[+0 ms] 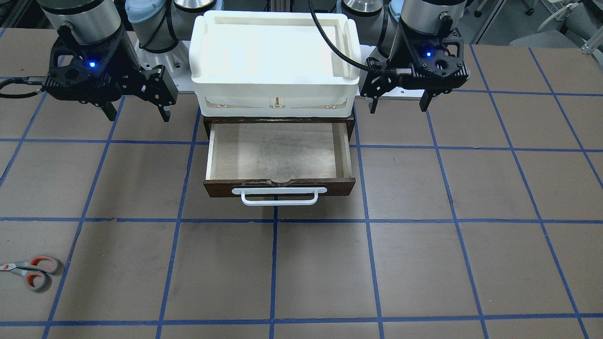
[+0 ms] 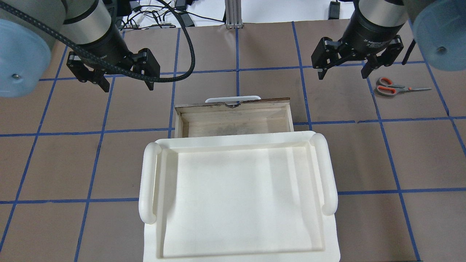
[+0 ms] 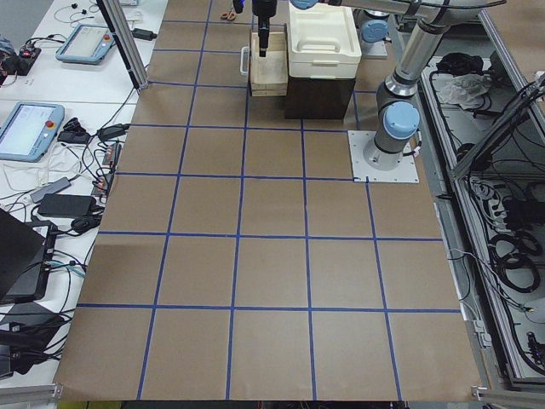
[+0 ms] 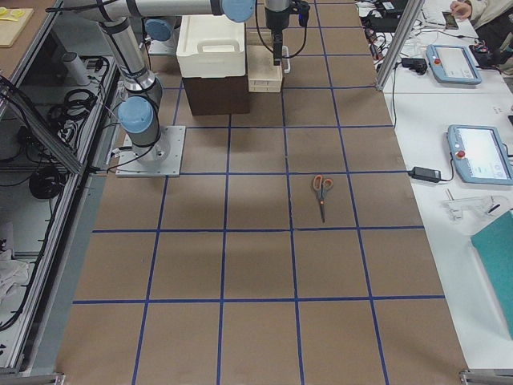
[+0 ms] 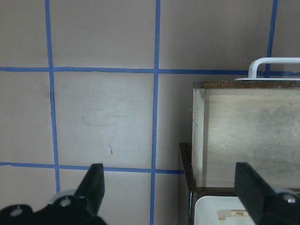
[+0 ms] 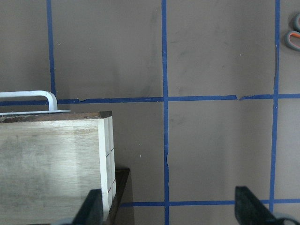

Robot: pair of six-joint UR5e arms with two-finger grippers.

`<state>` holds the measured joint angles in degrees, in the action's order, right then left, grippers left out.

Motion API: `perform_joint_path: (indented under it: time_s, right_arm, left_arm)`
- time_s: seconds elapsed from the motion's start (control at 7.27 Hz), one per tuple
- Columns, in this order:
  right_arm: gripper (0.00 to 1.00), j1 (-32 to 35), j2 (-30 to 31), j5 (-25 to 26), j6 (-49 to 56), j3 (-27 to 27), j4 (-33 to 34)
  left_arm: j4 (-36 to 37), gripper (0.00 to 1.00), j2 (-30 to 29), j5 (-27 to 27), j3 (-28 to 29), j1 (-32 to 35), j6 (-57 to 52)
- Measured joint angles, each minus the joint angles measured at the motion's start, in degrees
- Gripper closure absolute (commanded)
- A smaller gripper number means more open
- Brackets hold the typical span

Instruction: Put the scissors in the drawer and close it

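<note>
The scissors [image 1: 30,272], grey handles lined orange, lie flat on the brown table on my right side, far from the drawer; they also show in the overhead view [image 2: 391,88] and the exterior right view [image 4: 322,190]. The drawer [image 1: 282,186] is pulled open, its pale plywood interior empty, its white bar handle [image 1: 279,197] facing away from me. My right gripper [image 2: 343,76] is open and empty, hovering just left of the scissors in the overhead view. My left gripper [image 2: 127,88] is open and empty, hovering left of the drawer.
A white plastic tray [image 2: 149,174] with side handles sits on the dark cabinet above the drawer. The table is brown with a blue tape grid. The right wrist view shows the drawer corner [image 6: 51,159] and a scissors loop [image 6: 294,35] at its edge.
</note>
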<state>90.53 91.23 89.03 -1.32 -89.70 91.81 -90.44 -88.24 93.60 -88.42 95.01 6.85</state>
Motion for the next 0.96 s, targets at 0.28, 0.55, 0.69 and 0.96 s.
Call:
perform_joint_path:
  time_s: [0.28, 0.55, 0.69, 0.96]
  right_arm:
    - [0.0, 0.0, -0.1, -0.1, 0.3, 0.0, 0.5]
    - [0.0, -0.1, -0.4, 0.0, 0.9, 0.0, 1.0]
    - [0.0, -0.1, -0.3, 0.0, 0.9, 0.0, 1.0]
    - [0.0, -0.1, -0.3, 0.1, 0.9, 0.0, 0.7]
  left_arm:
    - [0.0, 0.0, 0.0, 0.0, 0.0, 0.0, 0.0]
    - [0.0, 0.0, 0.0, 0.0, 0.0, 0.0, 0.0]
    - [0.0, 0.0, 0.0, 0.0, 0.0, 0.0, 0.0]
    - [0.0, 0.0, 0.0, 0.0, 0.0, 0.0, 0.0]
